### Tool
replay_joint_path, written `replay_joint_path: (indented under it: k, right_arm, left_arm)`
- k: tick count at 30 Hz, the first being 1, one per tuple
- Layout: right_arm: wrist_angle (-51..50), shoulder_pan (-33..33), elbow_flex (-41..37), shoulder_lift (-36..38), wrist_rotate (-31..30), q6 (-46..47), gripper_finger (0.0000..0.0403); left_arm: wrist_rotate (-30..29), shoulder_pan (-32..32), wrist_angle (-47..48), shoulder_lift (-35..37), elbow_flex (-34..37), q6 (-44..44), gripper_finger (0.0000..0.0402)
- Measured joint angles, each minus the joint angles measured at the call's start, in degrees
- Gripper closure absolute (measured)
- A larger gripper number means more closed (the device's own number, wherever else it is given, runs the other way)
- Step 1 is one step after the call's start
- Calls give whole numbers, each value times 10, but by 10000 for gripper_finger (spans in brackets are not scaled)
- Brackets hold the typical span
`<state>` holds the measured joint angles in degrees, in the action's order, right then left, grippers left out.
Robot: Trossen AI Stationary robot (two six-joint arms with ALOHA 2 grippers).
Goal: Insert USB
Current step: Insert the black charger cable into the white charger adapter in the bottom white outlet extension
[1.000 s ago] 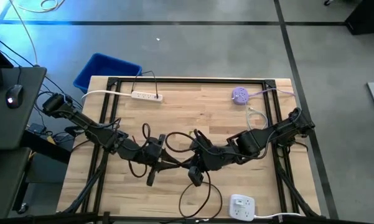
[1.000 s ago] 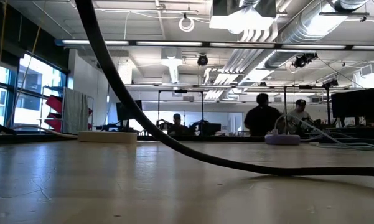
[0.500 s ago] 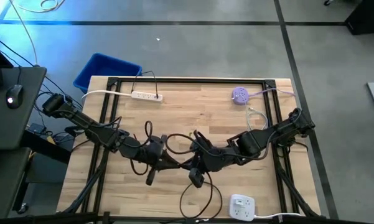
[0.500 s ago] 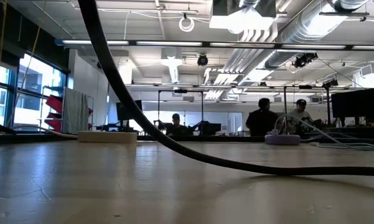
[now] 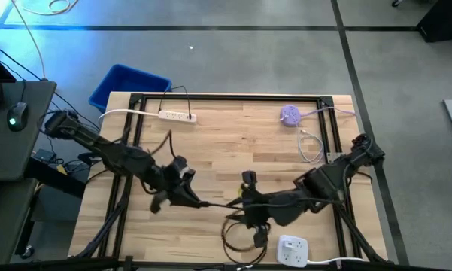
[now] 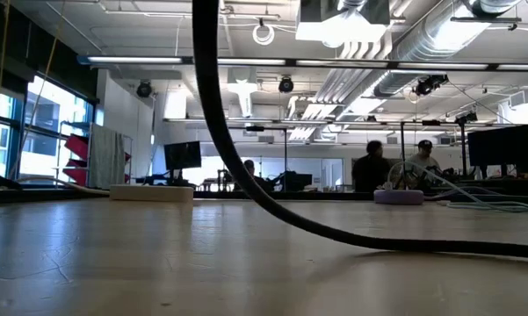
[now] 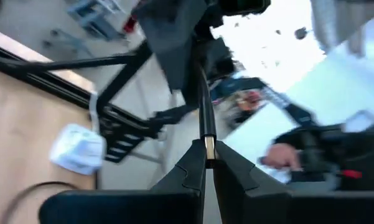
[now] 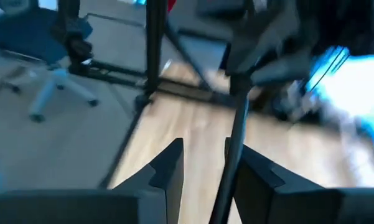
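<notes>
A black USB cable (image 5: 219,203) spans the short gap between my two grippers above the table's near middle, and its slack lies in loops (image 5: 239,235) on the wood. My left gripper (image 5: 199,202) is shut on the cable's metal plug end. My right gripper (image 8: 202,165) faces it, open, with the cable (image 8: 235,140) running between its fingers close to one of them; whether they touch, I cannot tell. A white charger block (image 5: 292,248) rests flat near the front edge. In the low view the cable (image 6: 246,175) climbs steeply off the table. My left gripper pinches the cable's metal plug end (image 7: 209,147) between its two fingertips. The fingers point about level toward the right arm and lie along the cable. The cable runs straight on from the fingertips toward my right gripper, clear of the table.
A white power strip (image 5: 177,115) lies at the far left and a purple round device (image 5: 289,114) with a white cord (image 5: 310,147) at the far right. A blue bin (image 5: 128,86) stands beyond the far left corner. Black frame rails (image 5: 226,97) run along the table's edges.
Both wrists have rolled and the two grippers have drawn apart: the left back toward the table's left, the right toward the near right. A straight stretch of cable now shows between them, the slack has gathered into tighter loops, and the cable rises more steeply off the table.
</notes>
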<state>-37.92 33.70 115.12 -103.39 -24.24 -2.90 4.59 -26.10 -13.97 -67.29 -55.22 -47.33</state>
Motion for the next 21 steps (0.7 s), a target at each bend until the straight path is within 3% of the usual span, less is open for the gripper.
replay_joint_path:
  k: [4,10,21]
  right_arm:
    - [80,8,13,-2,-29,-174,293]
    - [145,1,16,-20,-36,-418,292]
    - [83,-15,15,-51,-91,-632,292]
  left_arm:
    - [73,17,1,12,0,-65,402]
    - [114,37,1,12,0,-127,402]
    - [132,64,4,12,0,-163,401]
